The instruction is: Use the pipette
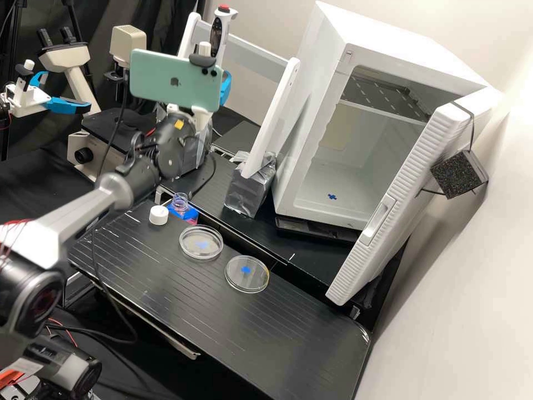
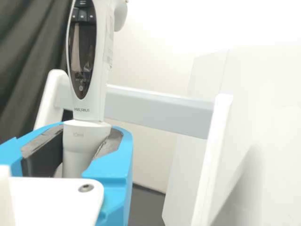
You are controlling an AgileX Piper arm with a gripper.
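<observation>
My claw (image 2: pixel 81 143) is closed around the pipette (image 2: pixel 101 63), upright by the rack (image 2: pixel 155 112) between eleven and twelve o'clock in the high view. I judge it late: the bottle (image 1: pixel 180 205) is open; only putting the pipette back on the rack likely remains.

Free room spans the black grooved worktop (image 1: pixel 277 333), high view's lower centre; a ribbed white door (image 1: pixel 415 166) blocks right of centre.

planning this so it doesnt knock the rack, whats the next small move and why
Probably a move of the pipette to the rack's crossbar, to hang it there and let go: the gripper is shut around its shaft, the crossbar runs behind it, and the bottle stands open, white cap beside it.
</observation>
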